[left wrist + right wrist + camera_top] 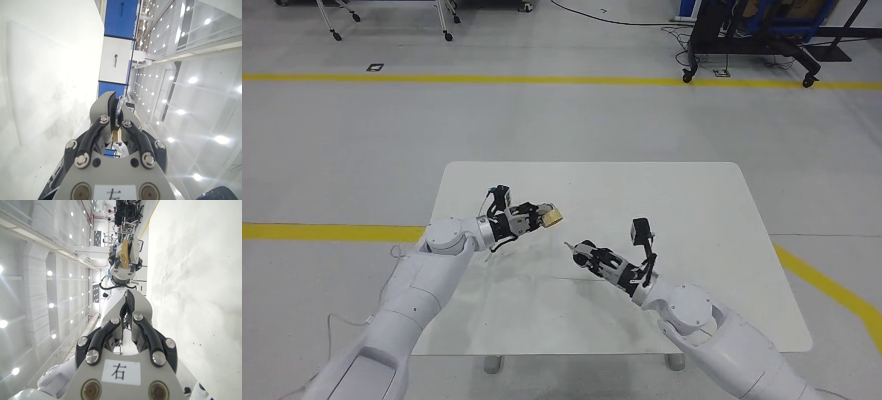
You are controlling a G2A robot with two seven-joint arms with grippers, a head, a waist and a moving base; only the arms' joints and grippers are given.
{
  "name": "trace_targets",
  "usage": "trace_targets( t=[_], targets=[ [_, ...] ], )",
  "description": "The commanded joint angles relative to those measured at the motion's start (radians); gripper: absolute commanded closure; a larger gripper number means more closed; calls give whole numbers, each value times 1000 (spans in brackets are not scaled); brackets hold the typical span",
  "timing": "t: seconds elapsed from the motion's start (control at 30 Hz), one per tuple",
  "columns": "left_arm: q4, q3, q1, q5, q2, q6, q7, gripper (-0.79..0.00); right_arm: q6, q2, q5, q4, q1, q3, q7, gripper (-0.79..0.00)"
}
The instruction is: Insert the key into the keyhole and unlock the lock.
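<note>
A brass padlock (553, 214) is held above the white table (692, 200) by my left gripper (539, 214), which is shut on it. In the left wrist view the silver shackle (120, 103) and the brass body (117, 134) sit between the closed fingers. In the right wrist view the padlock (124, 254) faces my right gripper (130, 295) with its keyhole end toward it. My right gripper (578, 251) hovers a short way from the lock, shut on a small key whose thin tip (567, 244) pokes out toward the padlock. A gap separates key and lock.
Both grippers hang over the middle of the table, whose far edge lies at the back. A yellow floor line (542, 78) runs beyond it, and a wheeled dark cart (752, 40) stands at the back right.
</note>
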State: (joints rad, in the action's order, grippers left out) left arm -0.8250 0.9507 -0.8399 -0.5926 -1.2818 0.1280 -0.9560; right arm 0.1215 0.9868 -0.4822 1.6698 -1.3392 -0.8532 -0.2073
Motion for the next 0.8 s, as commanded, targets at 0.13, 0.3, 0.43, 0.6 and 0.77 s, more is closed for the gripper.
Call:
trace_targets(
  t=[0.13,0.3,0.43,0.6,0.77],
  targets=[
    [-42,2,-22,60,5,-3,43,0,20,27,-27,-22,18,17,56,0],
    [-57,2,-30,67,4,-22,44,0,1,50,-22,-45,40,44,77,0],
    [-62,4,-33,73,3,-28,44,0,-23,71,-6,-68,63,74,100,0],
    [-68,8,-37,95,3,-21,50,0,-28,94,-7,-101,85,92,112,0],
    [-76,9,-41,110,3,-22,55,0,-22,111,0,-126,96,89,135,0]
  ],
)
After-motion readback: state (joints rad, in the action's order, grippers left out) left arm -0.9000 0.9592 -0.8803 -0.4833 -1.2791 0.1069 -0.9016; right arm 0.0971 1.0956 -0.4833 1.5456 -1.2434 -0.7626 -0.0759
